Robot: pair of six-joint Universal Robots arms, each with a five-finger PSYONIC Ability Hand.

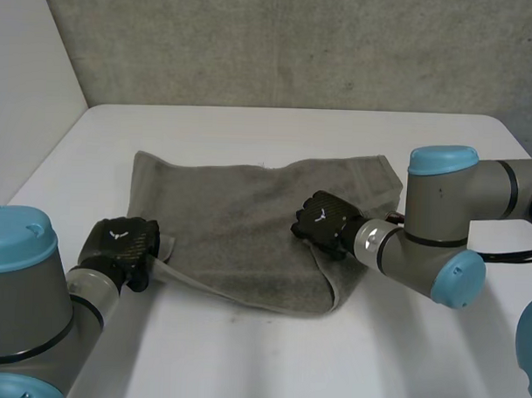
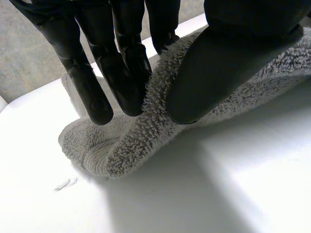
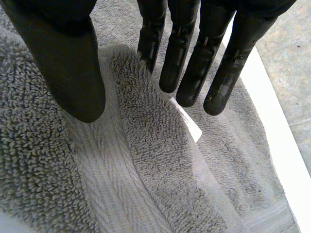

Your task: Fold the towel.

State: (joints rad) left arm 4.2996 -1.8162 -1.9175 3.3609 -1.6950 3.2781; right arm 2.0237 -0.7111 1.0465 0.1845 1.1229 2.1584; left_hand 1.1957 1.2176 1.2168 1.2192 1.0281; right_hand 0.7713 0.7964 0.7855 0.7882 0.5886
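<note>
You're looking at a grey terry-cloth towel (image 1: 248, 225): rough looped pile, with a flatter woven band and a smooth white label (image 3: 187, 119) on it. Under the towel, the white table (image 1: 338, 132) is smooth with a faint sheen. The black left hand (image 1: 120, 242) and black right hand (image 1: 322, 218) look like hard plastic, smooth and dully glossy.

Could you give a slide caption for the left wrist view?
Left hand pinching the grey towel's lifted edge between thumb and fingers, over the white table.
</note>
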